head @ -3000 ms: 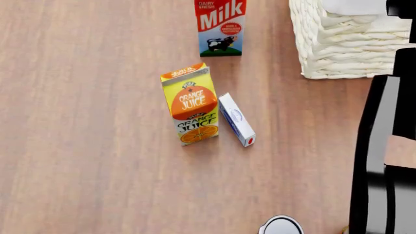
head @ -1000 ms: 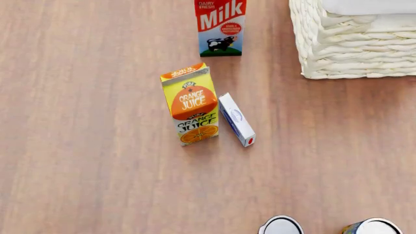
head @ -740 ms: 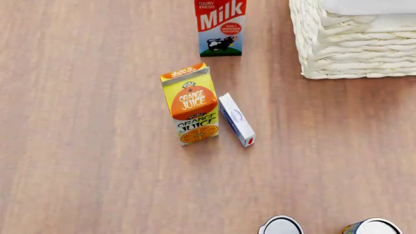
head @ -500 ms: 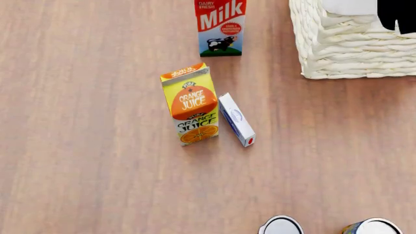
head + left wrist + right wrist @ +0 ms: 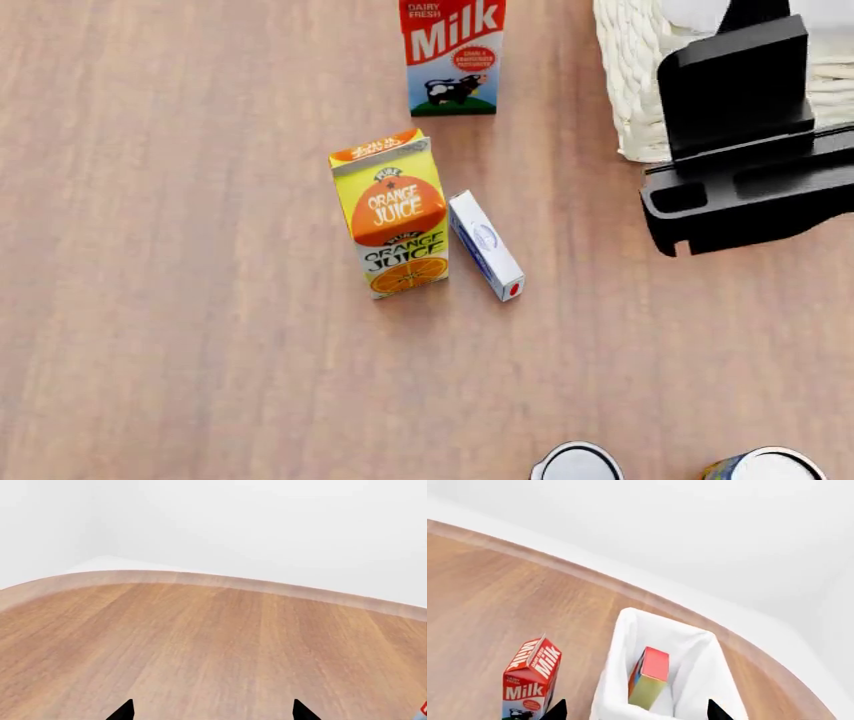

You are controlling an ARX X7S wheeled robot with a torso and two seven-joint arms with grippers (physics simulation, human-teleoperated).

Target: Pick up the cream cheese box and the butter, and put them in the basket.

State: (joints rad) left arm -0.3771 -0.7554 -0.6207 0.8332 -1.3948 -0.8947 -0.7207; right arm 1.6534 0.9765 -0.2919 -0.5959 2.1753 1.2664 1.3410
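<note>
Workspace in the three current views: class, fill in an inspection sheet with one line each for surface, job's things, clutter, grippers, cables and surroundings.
Surface: wooden table, rounded edge in the wrist views.
Job's things: cream cheese box lies flat beside the orange juice, not yet in the basket. The butter stands on end inside the basket.
Clutter: milk upright near the basket; orange juice upright; two round white objects at the head view's near edge.
Grippers: left gripper open, empty, over bare table. Right gripper open, empty, facing the basket.
Cables: nothing seen.
Surroundings: plain white walls.
</note>
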